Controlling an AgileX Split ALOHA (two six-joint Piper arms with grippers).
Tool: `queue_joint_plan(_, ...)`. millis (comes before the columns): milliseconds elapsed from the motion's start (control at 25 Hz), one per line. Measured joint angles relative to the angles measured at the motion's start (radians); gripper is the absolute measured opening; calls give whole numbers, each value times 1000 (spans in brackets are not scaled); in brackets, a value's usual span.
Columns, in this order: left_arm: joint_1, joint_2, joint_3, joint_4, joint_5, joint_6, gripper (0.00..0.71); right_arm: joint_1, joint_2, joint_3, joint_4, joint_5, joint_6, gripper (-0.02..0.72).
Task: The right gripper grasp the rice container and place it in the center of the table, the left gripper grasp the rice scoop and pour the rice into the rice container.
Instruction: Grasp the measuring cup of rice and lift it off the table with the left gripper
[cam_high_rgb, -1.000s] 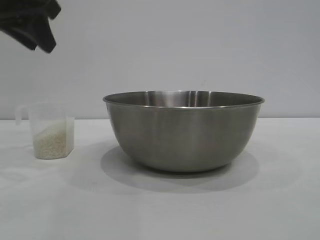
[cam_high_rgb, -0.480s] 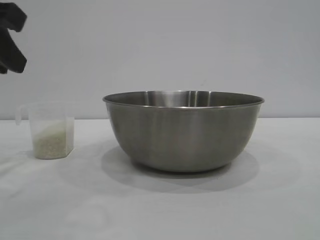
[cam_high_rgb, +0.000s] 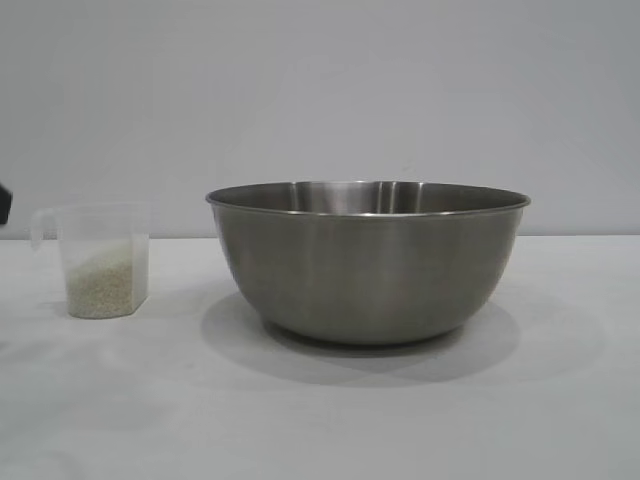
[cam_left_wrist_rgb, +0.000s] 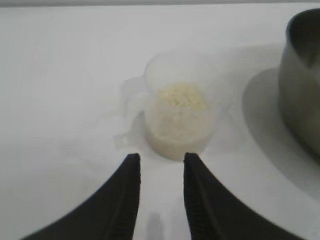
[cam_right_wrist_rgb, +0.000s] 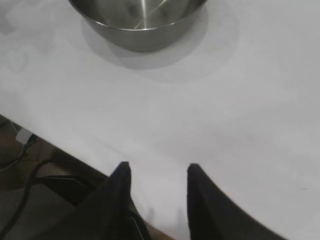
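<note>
Both jaws are sitting partly open, gripping nothing: left gripper is hovering near the translucent scoop of rice, right gripper well off the brushed-steel bowl mid-table.

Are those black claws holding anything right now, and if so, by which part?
Nothing is held. The left gripper hangs open just short of the rice scoop, not touching it. The right gripper is open over the table, away from the rice container.
</note>
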Motion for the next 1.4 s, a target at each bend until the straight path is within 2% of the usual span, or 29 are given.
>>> queue_joint_plan(320, 0, 14, -31, -11, -18, 35, 176, 0, 0, 0, 0, 0, 0, 249)
queue_joint_plan(760, 0, 19, -152, -86, -18, 92, 176, 0, 0, 0, 0, 0, 1, 249)
queue_joint_plan(1040, 0, 89, -220, -108, -18, 106, 176, 0, 0, 0, 0, 0, 1, 249)
queue_joint_plan(1400, 0, 104, -290, -162, -16, 109, 176, 0, 0, 0, 0, 0, 2, 249)
